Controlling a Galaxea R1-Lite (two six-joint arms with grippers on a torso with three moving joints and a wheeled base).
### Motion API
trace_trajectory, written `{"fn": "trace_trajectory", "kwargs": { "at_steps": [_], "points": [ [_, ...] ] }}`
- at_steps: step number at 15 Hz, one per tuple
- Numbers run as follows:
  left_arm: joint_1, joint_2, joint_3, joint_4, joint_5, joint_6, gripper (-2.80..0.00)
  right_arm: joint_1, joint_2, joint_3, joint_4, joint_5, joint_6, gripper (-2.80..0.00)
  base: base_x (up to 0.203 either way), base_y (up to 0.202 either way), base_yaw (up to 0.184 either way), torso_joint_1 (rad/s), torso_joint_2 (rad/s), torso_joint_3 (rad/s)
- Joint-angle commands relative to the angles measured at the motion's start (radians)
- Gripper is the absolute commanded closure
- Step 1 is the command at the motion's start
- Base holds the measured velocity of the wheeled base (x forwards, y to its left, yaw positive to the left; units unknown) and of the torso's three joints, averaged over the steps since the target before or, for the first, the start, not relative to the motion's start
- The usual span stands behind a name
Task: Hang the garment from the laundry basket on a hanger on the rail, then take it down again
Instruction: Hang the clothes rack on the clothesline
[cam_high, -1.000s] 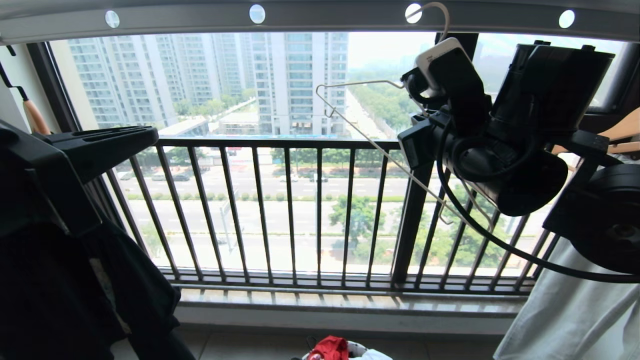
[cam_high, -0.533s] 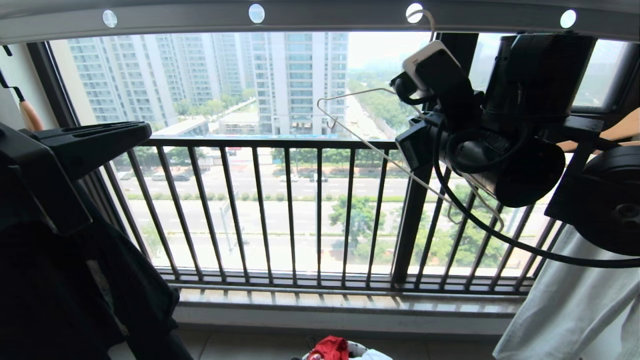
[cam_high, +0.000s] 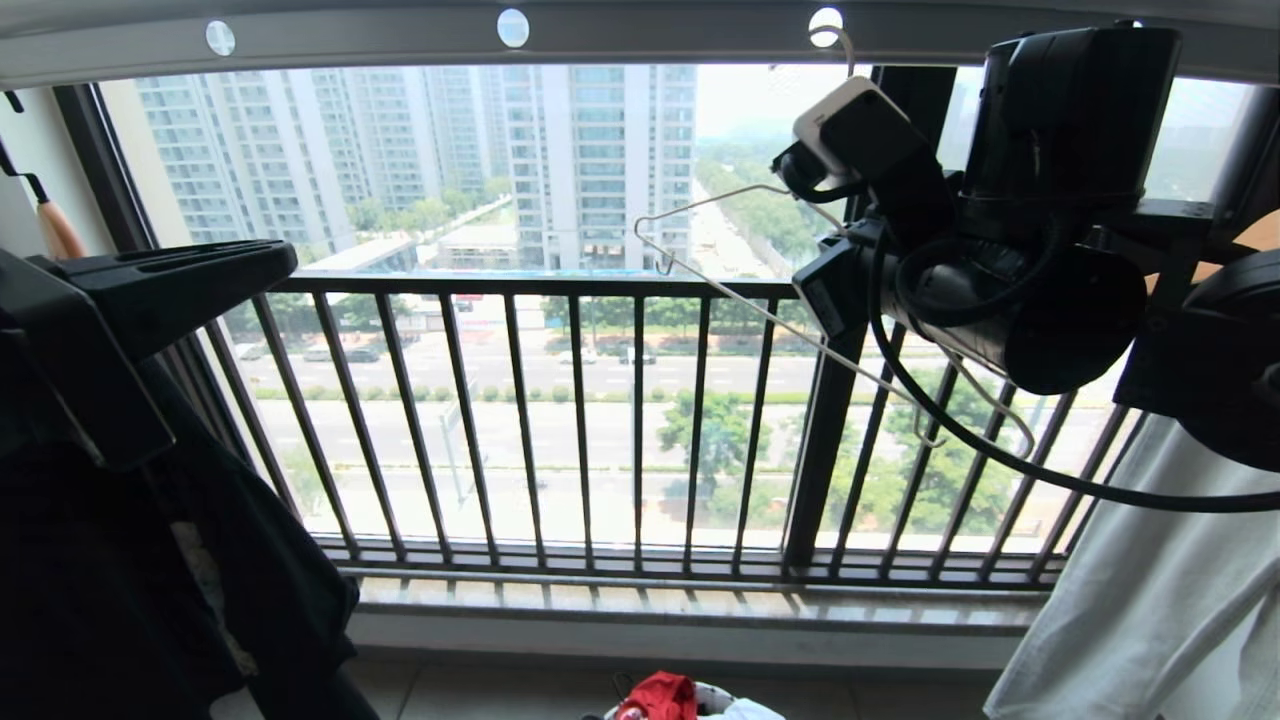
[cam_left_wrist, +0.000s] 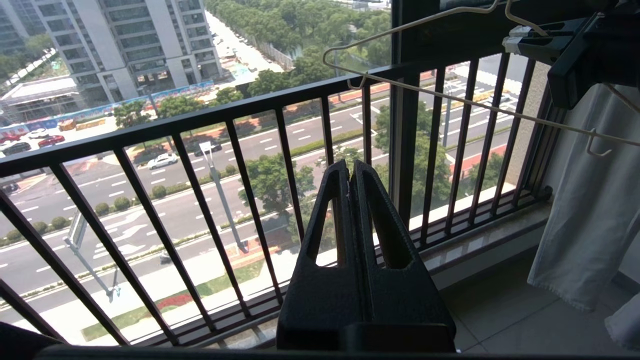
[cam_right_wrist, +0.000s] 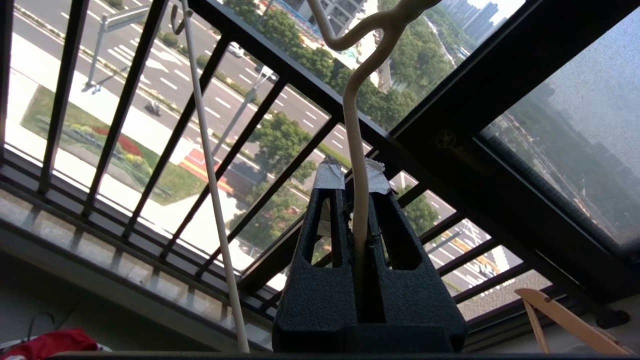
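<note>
Note: your right gripper (cam_right_wrist: 354, 187), at two o'clock, pinches the hanger (cam_high: 760, 310), hook nearing the rail (cam_high: 640, 35); a slight twist may miss the hole.

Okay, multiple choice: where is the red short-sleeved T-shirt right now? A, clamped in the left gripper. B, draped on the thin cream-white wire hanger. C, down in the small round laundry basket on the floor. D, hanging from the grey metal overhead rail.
C: the red short-sleeved T-shirt lies in the small round laundry basket; the thin cream-white wire hanger in the right gripper is bare.
</note>
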Motion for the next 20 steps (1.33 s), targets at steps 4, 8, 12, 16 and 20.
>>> {"fn": "trace_trajectory", "kwargs": {
  "at_steps": [4,8,12,16,20],
  "points": [
    [-0.001,0.002,0.0,-0.002,0.002,0.001,0.0,0.002,-0.01,0.009,0.001,-0.004,-0.018,0.0,0.0,0.0,0.0,0.0,0.0,0.0],
    [0.0,0.004,0.0,-0.002,0.001,0.001,0.0,0.018,-0.029,0.019,-0.002,-0.004,-0.033,-2.8,0.0,0.0,0.0,0.0,0.0,0.0],
    [0.0,0.004,0.0,-0.002,0.002,0.001,0.0,0.034,-0.083,0.053,-0.002,-0.004,-0.033,-2.8,0.0,0.0,0.0,0.0,0.0,0.0],
    [0.0,0.008,0.003,0.0,0.002,0.001,0.0,0.081,-0.243,0.164,-0.002,-0.029,-0.034,-2.8,0.0,0.0,0.0,0.0,0.0,0.0],
    [-0.001,0.035,0.008,0.0,0.0,0.002,0.0,0.103,-0.42,0.258,0.028,-0.053,-0.033,-2.8,0.0,0.0,0.0,0.0,0.0,0.0]
  ]
}}
